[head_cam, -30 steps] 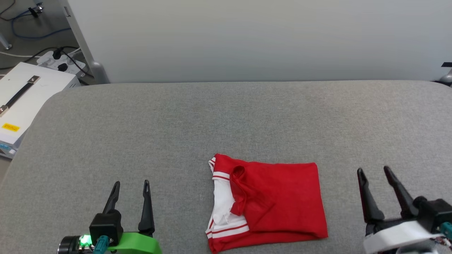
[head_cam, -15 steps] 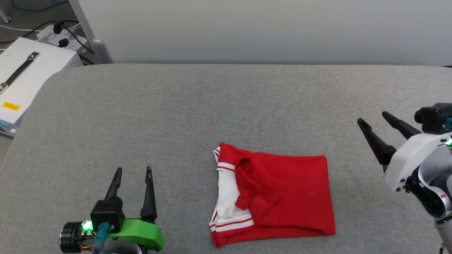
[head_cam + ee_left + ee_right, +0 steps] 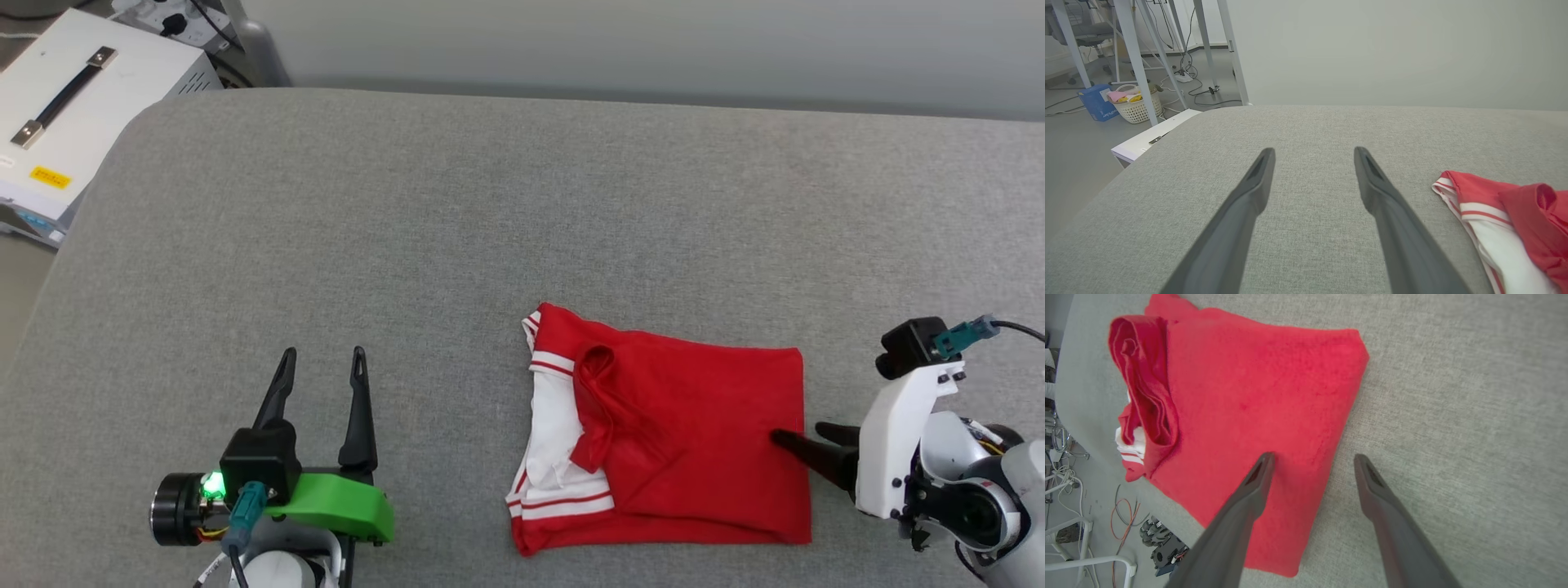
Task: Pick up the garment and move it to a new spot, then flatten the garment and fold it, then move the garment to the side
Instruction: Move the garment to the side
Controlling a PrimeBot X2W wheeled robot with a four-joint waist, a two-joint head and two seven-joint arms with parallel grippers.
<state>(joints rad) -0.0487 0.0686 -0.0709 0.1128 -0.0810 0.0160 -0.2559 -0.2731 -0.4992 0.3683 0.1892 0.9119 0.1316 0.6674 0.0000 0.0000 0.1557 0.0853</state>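
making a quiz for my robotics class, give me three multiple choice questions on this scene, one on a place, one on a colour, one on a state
1. Where is the right gripper?
A) at the garment's right edge
B) at its left edge
C) at its far edge

2. What colour is the sleeve at the garment's left end?
A) blue
B) white
C) black

3. How does the garment lie?
A) hanging in the air
B) spread out full
C) folded on the grey surface

1 A: one finger is over red cloth, the other over bare surface.
2 B: white cloth with red stripes shows there.
3 C: it lies as a compact layered rectangle.

The grey fabric surface [image 3: 490, 204] bears one folded red garment [image 3: 694, 441], lying flat.
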